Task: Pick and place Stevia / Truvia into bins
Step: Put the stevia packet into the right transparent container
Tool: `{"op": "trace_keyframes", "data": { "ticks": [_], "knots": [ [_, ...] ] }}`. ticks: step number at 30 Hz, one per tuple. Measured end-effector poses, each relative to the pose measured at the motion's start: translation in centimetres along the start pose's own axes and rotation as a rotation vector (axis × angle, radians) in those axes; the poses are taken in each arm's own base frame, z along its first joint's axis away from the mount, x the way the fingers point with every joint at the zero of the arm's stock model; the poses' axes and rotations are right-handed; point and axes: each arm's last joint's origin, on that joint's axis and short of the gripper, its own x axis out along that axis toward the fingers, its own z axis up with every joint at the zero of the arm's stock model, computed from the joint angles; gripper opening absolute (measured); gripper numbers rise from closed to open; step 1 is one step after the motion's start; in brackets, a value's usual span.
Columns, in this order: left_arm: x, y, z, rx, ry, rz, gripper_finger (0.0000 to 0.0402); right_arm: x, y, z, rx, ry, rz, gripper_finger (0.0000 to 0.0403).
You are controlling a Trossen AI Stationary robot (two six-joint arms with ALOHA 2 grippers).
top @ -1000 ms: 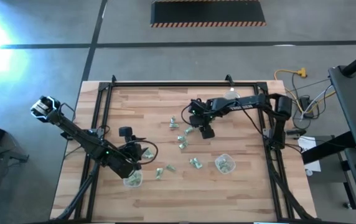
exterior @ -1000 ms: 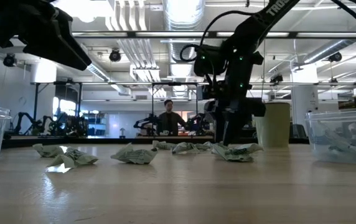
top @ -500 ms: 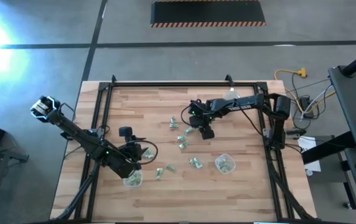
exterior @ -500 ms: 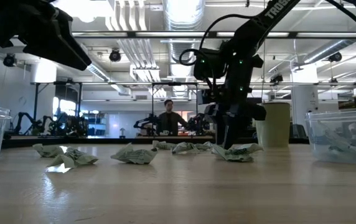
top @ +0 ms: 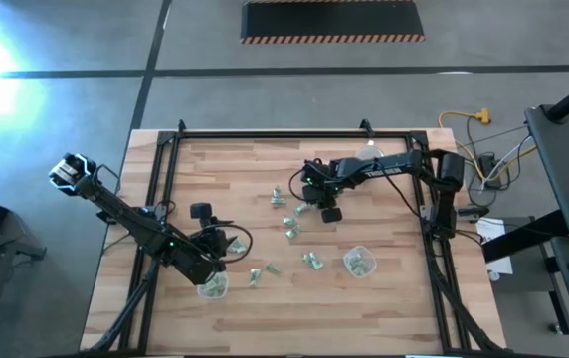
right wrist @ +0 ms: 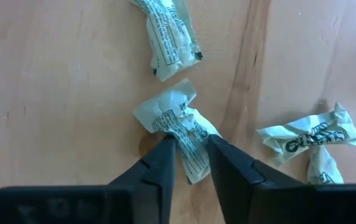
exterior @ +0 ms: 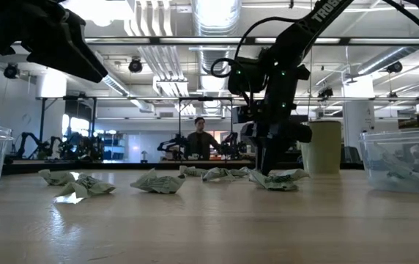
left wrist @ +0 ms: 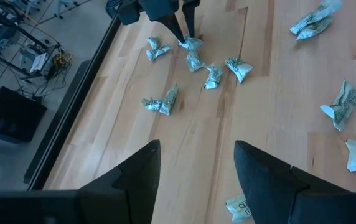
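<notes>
High view: right end effector [top: 307, 206] low over scattered sachets [top: 291, 225] mid-tabletop [top: 384, 288]; left end effector [top: 227, 242] beside a bin [top: 212, 286], second bin [top: 359, 262] apart. Left wrist view: fingers [left wrist: 270, 180] spread wide. Right wrist view: fingers [right wrist: 160, 163] pinching a crumpled sachet [right wrist: 179, 129], long axis running diagonally between them.

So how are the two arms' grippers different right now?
The right gripper is down at the tabletop, its fingers pinching a crumpled sachet. The left gripper hangs above the wood with its fingers spread wide and nothing between them. The right works mid-table among loose sachets; the left sits near a clear bin. Both are dark, two-fingered, but the right points down while the left slants sideways.
</notes>
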Motion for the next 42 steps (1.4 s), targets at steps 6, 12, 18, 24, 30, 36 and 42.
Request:
{"op": "trace_keyframes", "data": {
  "ticks": [6, 12, 18, 24, 30, 36, 42],
  "knots": [
    [0.0, 0.0, 0.0, -0.001, 0.001, -0.004, 0.0187, -0.2, 0.1, -0.1, 0.021, 0.011, 0.004, 0.005],
    [0.0, 0.0, 0.0, -0.002, 0.0, -0.004, 0.0187, -1.2, 0.3, -0.4, 0.034, 0.032, 0.016, 0.0037],
    [0.0, 0.0, 0.0, -0.001, 0.0, -0.004, 0.0187, -3.4, 0.5, -0.6, 0.074, 0.024, 0.015, 0.0036],
    [0.0, 0.0, 0.0, -0.001, 0.0, -0.004, 0.0187, -6.6, 1.4, -0.7, 0.091, -0.018, 0.008, 0.0036],
    [0.0, 0.0, 0.0, 0.001, -0.001, -0.004, 0.0187, -10.6, 3.2, -1.0, 0.095, -0.085, 0.004, 0.0036],
    [0.0, 0.0, 0.0, 0.001, -0.001, -0.004, 0.0187, -14.4, 5.6, -1.7, 0.104, -0.167, 0.005, 0.0036],
    [0.0, 0.0, 0.0, 0.002, -0.002, 0.0, 0.0187, -16.6, 8.4, -3.1, 0.12, -0.212, 0.034, 0.0036]
  ]
}}
